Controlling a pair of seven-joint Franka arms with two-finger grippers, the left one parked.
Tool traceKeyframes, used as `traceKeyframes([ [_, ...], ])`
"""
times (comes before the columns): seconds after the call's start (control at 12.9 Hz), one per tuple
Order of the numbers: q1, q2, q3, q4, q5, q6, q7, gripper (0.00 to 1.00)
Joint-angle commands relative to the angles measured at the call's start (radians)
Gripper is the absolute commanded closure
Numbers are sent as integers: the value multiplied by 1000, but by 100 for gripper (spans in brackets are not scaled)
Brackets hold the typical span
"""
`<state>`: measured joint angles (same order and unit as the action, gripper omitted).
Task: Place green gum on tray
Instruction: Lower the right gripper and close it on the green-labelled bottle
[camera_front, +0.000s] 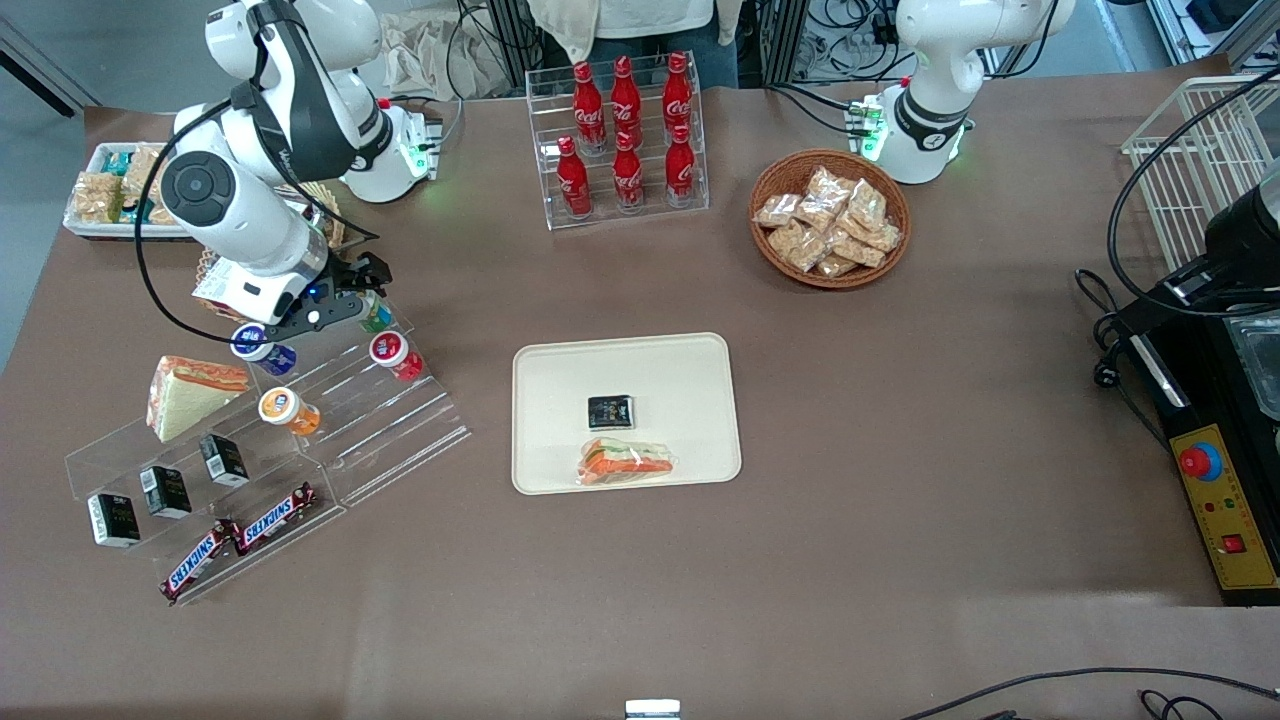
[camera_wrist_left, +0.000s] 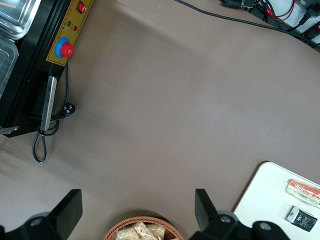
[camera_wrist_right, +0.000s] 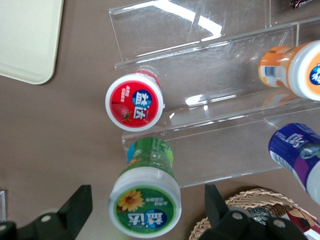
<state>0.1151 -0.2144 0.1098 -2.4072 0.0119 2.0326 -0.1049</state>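
The right gripper hangs over the clear acrylic tiered stand at the working arm's end of the table, fingers spread wide on either side of the green gum without touching it. The gum stands on the stand's top step, just beside the red-lidded bottle. The cream tray lies well apart, mid-table, carrying a wrapped sandwich and a small black packet
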Motion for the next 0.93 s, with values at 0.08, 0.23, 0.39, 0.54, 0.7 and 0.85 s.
traceKeyframes([
  [0.08, 6, -31, -4, -50, 22, 37, -6, 3],
  [0.23, 6, -26, -4, -56, 22, 38, -6, 12],
  [0.39, 8, -28, 2, -56, 22, 34, -7, 43],
  [0.54, 6, -31, 2, -55, 22, 32, -10, 59],
  [0.7, 6, -34, 2, -52, 22, 26, -9, 65],
  [0.85, 6, -45, 2, -49, 22, 20, -6, 70],
])
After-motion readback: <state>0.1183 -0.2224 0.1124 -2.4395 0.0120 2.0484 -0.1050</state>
